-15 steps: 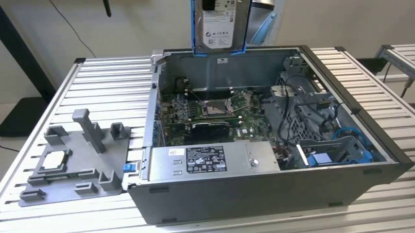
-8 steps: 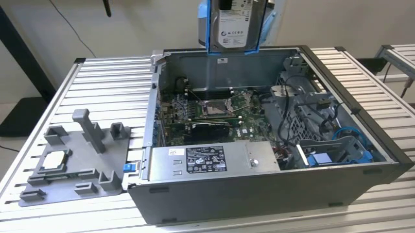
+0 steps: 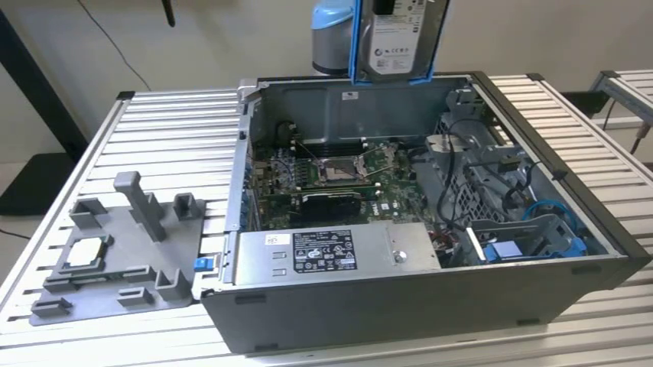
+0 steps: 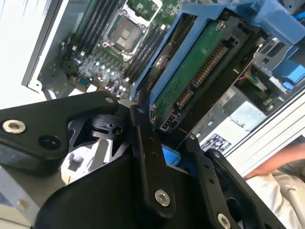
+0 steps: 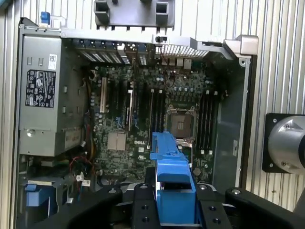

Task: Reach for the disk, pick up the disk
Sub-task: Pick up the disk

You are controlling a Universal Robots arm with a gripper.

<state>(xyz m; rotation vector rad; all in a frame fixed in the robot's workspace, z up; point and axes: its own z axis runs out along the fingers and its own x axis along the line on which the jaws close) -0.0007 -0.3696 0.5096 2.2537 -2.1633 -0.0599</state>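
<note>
One hard drive, the disk [image 3: 393, 38], hangs upright above my open computer case [image 3: 429, 298] in the exterior view, white label facing out. In the second wrist view the pincer [image 4: 164, 143] clamps its blue frame, circuit board exposed. In the first wrist view, the motherboard [image 5: 143, 119] lies beneath.

Silver disk [image 3: 395, 42] w/ white label, blue frame, upright, up in air.

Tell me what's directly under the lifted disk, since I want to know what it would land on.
The disk, held by the gripper, hangs above the open computer case. Below it lies the motherboard with its empty processor socket. The blue frame covers the board beneath it.
</note>
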